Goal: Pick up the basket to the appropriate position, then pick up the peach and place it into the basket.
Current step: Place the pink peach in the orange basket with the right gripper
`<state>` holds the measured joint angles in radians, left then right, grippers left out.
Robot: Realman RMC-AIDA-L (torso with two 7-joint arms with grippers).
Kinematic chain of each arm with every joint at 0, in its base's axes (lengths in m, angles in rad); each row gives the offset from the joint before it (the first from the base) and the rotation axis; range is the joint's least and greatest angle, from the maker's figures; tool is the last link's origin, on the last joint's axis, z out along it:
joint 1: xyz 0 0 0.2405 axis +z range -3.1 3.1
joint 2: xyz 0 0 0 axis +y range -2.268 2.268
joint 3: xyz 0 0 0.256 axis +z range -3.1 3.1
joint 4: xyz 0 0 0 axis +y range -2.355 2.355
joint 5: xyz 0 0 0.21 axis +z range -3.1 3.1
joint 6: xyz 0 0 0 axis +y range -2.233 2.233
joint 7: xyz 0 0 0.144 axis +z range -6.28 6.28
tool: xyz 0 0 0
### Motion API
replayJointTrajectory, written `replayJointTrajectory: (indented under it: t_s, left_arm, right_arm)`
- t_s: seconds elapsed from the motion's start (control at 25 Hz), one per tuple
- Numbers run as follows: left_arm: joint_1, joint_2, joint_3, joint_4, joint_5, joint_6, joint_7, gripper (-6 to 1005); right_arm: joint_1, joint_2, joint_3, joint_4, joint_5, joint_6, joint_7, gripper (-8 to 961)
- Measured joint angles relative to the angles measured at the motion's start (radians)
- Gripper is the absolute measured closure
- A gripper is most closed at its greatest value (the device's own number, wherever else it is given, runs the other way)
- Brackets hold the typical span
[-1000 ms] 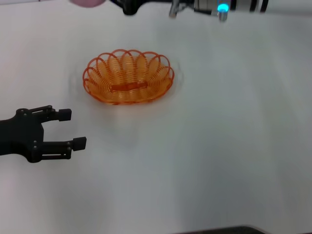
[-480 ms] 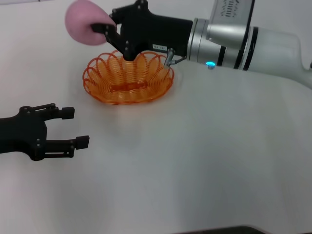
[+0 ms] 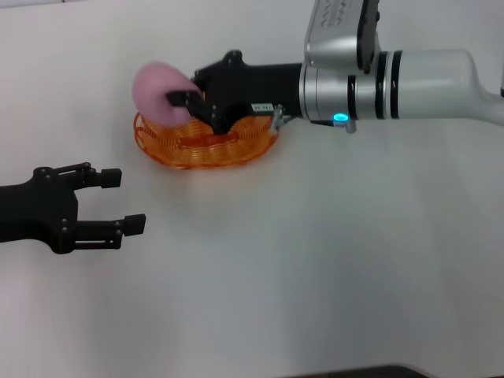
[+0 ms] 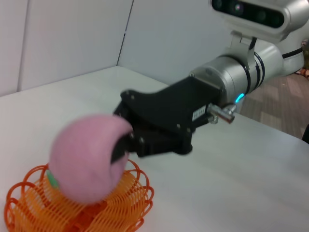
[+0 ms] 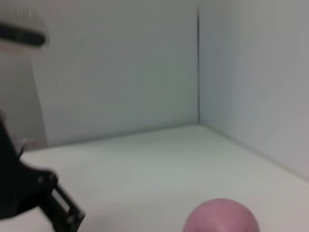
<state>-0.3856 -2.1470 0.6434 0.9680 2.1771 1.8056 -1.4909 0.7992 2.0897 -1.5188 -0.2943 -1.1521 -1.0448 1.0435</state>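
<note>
The orange wire basket [image 3: 201, 146] rests on the white table, left of centre and toward the far side. My right gripper [image 3: 187, 101] reaches in from the right, shut on the pink peach [image 3: 157, 93], which hangs just above the basket's left half. The left wrist view shows the peach [image 4: 87, 157] low over the basket [image 4: 120, 205] with a black finger pressed into it. In the right wrist view only the peach's top [image 5: 221, 217] shows. My left gripper [image 3: 127, 202] stays open near the table's left edge, in front of the basket and apart from it.
The white table [image 3: 315, 268] stretches bare to the right and front. My right arm's silver forearm [image 3: 409, 75] spans the far right of the table. White walls close off the far side.
My right gripper has carried the peach down from the far left of the table until it hangs over the basket. The left gripper and the basket have stayed put.
</note>
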Motion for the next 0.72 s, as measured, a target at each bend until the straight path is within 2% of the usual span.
replayJointTrajectory:
  t_s: [0.44, 0.72]
  left_arm:
    - [-0.004, 0.004, 0.011, -0.015, 0.000, -0.036, 0.000, 112]
    - [-0.005, 0.002, 0.024, -0.015, 0.002, -0.052, 0.000, 111]
  right_arm:
    - [0.039, -0.042, 0.014, -0.003, -0.174, 0.030, 0.177, 876]
    - [0.050, -0.043, 0.015, -0.012, -0.223, 0.044, 0.188, 857]
